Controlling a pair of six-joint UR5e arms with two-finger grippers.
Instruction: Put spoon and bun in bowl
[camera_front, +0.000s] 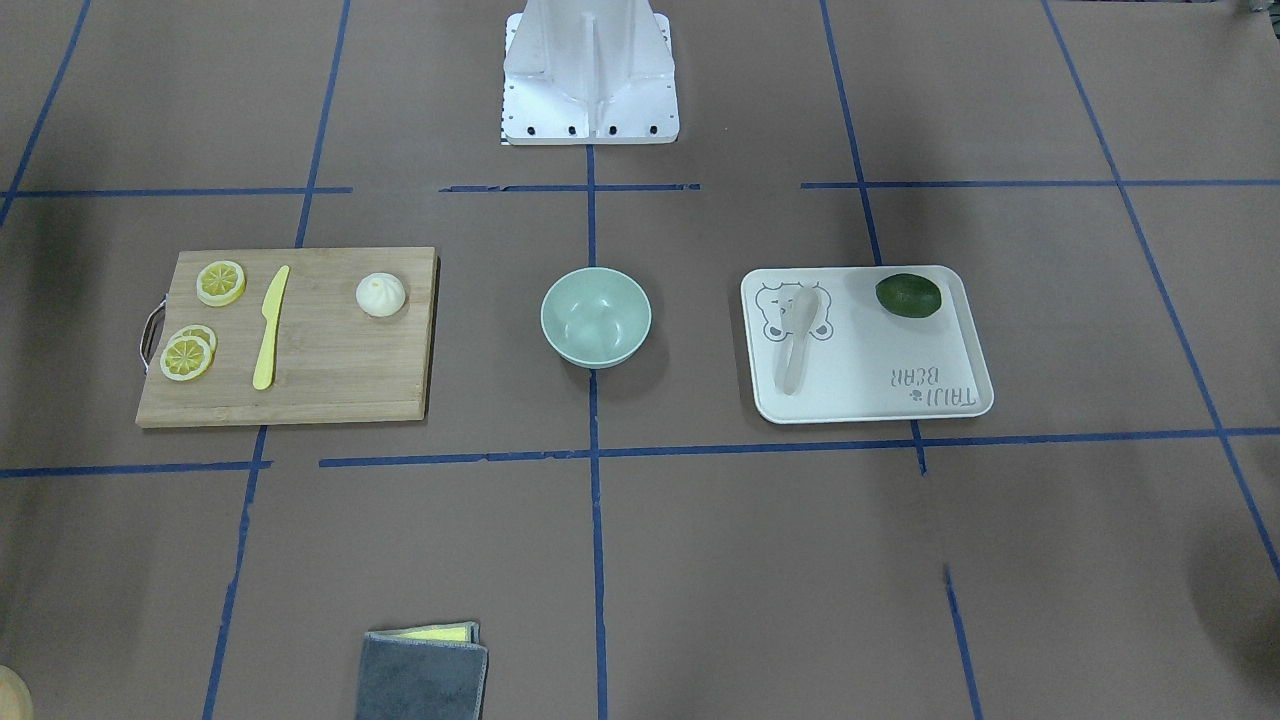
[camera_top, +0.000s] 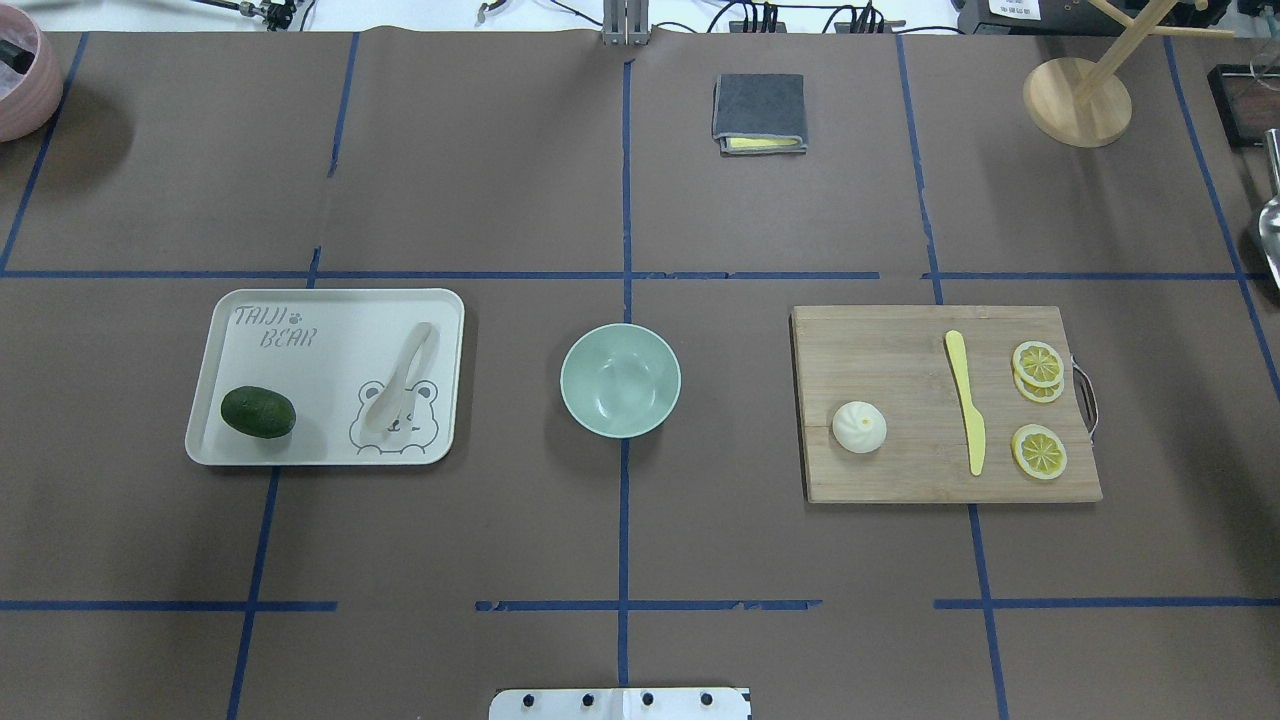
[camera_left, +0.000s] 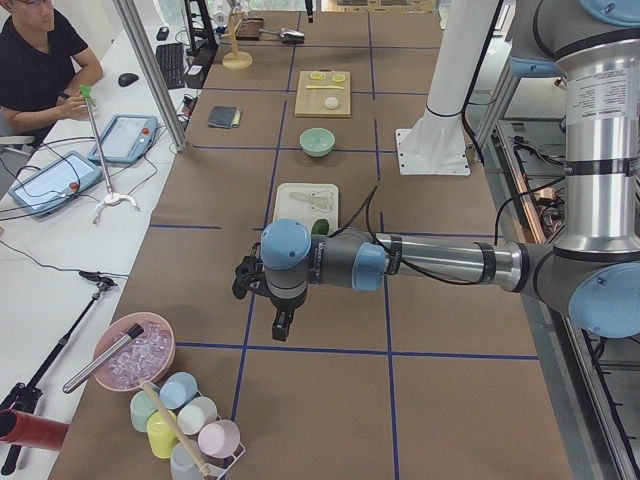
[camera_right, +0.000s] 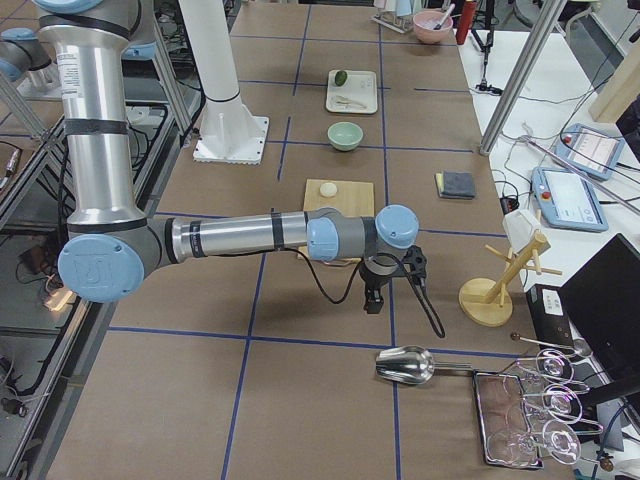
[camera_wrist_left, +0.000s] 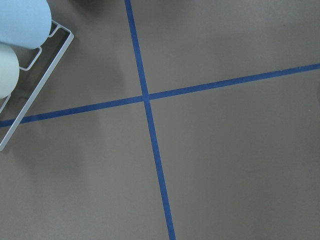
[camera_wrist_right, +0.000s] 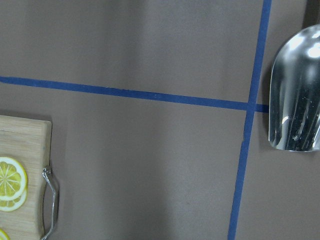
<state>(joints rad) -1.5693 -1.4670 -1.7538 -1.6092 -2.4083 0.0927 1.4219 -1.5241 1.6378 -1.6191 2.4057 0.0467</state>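
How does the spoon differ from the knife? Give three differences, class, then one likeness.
Colour: the spoon is off-white, the knife yellow. Place: the spoon lies on the tray, the knife on the board. Shape: the spoon has a rounded scoop, the knife a flat blade. Both are slim utensils lying flat.

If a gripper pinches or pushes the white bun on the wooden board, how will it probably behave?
The bun looks round and domed, so a sideways push would probably roll or slide it across the flat cutting board. Its smooth, rounded sides may slip out of a narrow pinch. It is small, so likely light.
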